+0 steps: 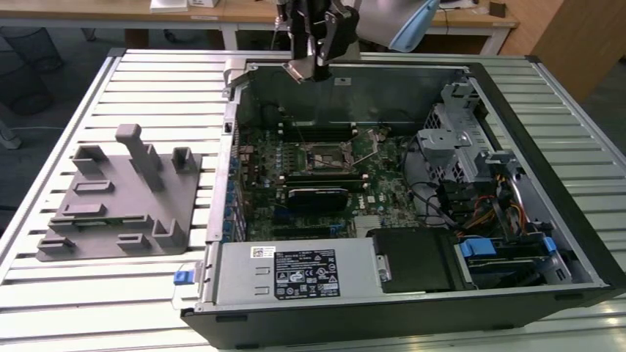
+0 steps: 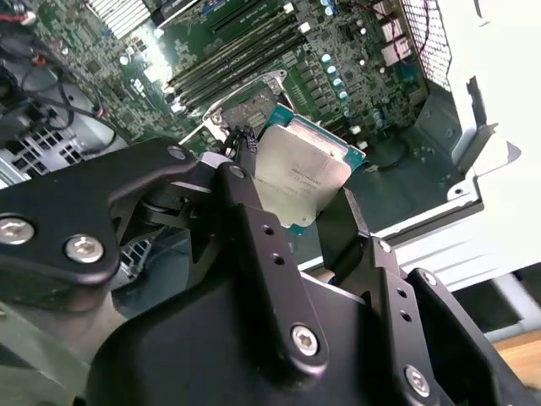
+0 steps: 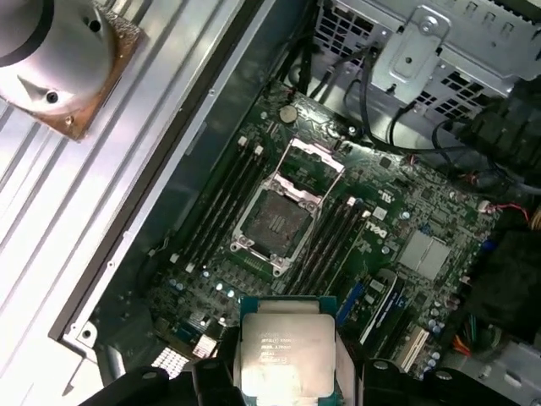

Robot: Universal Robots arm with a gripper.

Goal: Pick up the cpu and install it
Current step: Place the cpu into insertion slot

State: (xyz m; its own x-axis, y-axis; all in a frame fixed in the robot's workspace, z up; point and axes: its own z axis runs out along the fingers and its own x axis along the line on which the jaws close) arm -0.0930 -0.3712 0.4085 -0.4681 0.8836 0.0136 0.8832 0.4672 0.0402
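Silver-grey metal is what I check first: the cpu (image 2: 303,169) is pinched by its edges between the black fingers (image 2: 254,216) of the tool (image 1: 315,62), which is closed on the chip and on nothing else. In the exterior view the tool hangs high over the far side of the open computer case (image 1: 547,147), well above the motherboard (image 1: 323,172). The chip is therefore in the air, touching only the fingers. In the first wrist view the socket (image 3: 277,222) lies below with its load plate (image 3: 311,161) swung up and its square bed bare. The grey holder block (image 1: 117,198) lies on the ribbed desk (image 1: 98,293), on the exterior view's left of the case and well apart from the tool. I judge the pick-up done and the carry under way, with the install not yet begun. To my mind the next move calls for squaring the chip over the socket, flat and matched in rotation, while staying clear of the raised plate. I cannot tell from here which corner carries the key mark. The descent would want a slow, light touch, since I take the socket contacts to be delicate.
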